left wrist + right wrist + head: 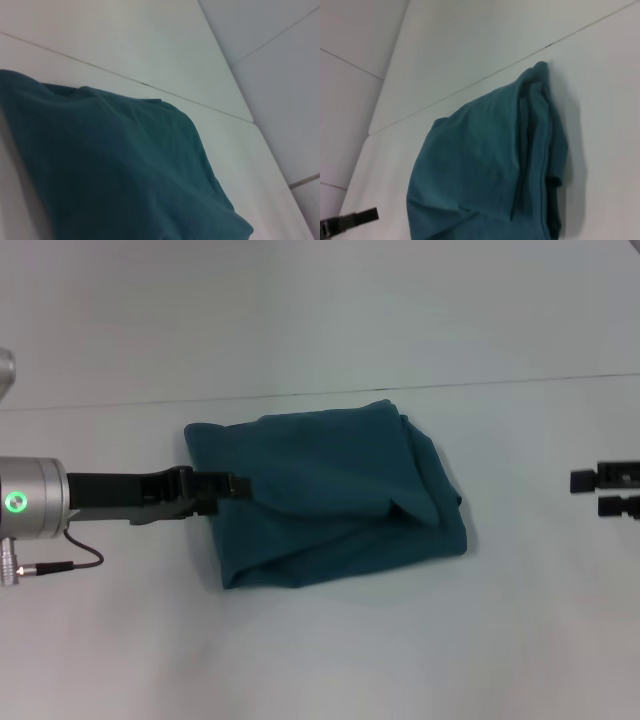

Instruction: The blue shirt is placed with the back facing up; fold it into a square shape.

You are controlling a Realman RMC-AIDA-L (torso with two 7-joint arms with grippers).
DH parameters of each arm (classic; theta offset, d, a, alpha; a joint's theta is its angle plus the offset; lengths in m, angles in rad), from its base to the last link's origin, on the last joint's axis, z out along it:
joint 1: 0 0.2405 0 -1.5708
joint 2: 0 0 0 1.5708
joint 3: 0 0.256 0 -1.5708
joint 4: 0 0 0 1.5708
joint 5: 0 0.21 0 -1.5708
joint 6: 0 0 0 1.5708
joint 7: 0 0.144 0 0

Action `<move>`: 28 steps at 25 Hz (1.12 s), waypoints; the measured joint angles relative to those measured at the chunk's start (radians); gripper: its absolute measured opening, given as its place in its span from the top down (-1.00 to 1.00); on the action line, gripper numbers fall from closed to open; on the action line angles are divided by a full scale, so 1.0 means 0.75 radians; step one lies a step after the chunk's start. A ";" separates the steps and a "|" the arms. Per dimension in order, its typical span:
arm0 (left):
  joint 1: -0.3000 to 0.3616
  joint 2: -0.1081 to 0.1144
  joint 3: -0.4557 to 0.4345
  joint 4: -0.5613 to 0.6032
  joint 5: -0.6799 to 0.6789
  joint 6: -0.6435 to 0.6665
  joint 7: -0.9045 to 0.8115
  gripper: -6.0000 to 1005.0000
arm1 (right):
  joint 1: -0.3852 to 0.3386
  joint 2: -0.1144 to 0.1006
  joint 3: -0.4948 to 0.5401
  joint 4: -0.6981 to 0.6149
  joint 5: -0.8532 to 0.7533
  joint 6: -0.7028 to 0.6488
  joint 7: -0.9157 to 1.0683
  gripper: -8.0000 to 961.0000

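Shirt (pixel 330 495) is lying folded on the desk (pixel 320 660); left gripper (pixel 238 484) is at its edge, right gripper (pixel 590 492) is waiting slightly parted, well apart.

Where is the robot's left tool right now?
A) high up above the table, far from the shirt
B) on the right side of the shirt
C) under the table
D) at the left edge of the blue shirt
D: the left tool reaches in at the left edge of the folded blue shirt, while the right tool sits apart off to the right.

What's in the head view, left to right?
left gripper at the shirt's left edge → the blue shirt, folded → bare table → right gripper, apart from the cloth.
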 joint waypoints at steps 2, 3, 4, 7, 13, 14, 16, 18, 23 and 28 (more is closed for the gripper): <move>0.003 -0.002 0.001 -0.004 0.004 0.001 0.012 -0.34 | 0.033 0.000 -0.009 -0.024 -0.021 -0.003 0.038 -0.92; 0.006 -0.003 0.001 -0.004 0.006 0.002 0.014 -0.34 | 0.052 0.000 -0.017 -0.035 -0.036 -0.003 0.052 -0.92; 0.011 -0.003 0.000 -0.005 0.007 0.002 0.015 -0.34 | 0.070 0.003 -0.027 -0.045 -0.057 0.000 0.066 -0.92; 0.029 -0.003 -0.005 -0.004 0.009 0.005 0.016 -0.34 | 0.136 0.016 -0.073 -0.076 -0.147 0.031 0.112 -0.92; 0.065 0.001 -0.035 0.004 0.012 0.006 0.024 -0.34 | 0.290 0.065 -0.189 -0.091 -0.297 0.145 0.220 -0.92; 0.066 0.002 -0.046 0.004 0.012 0.006 0.026 -0.34 | 0.307 0.073 -0.214 -0.089 -0.312 0.167 0.234 -0.92; 0.068 0.003 -0.067 0.001 0.012 0.000 0.027 -0.34 | 0.349 0.096 -0.287 -0.079 -0.338 0.208 0.260 -0.92; 0.068 0.004 -0.087 -0.001 0.011 -0.015 0.024 -0.34 | 0.385 0.116 -0.348 -0.064 -0.349 0.256 0.285 -0.92; 0.068 0.006 -0.135 -0.004 -0.002 -0.050 0.019 -0.34 | 0.453 0.150 -0.369 0.024 -0.337 0.322 0.320 -0.91; 0.064 0.004 -0.147 -0.008 -0.003 -0.072 0.019 -0.34 | 0.496 0.162 -0.380 0.149 -0.347 0.397 0.338 -0.91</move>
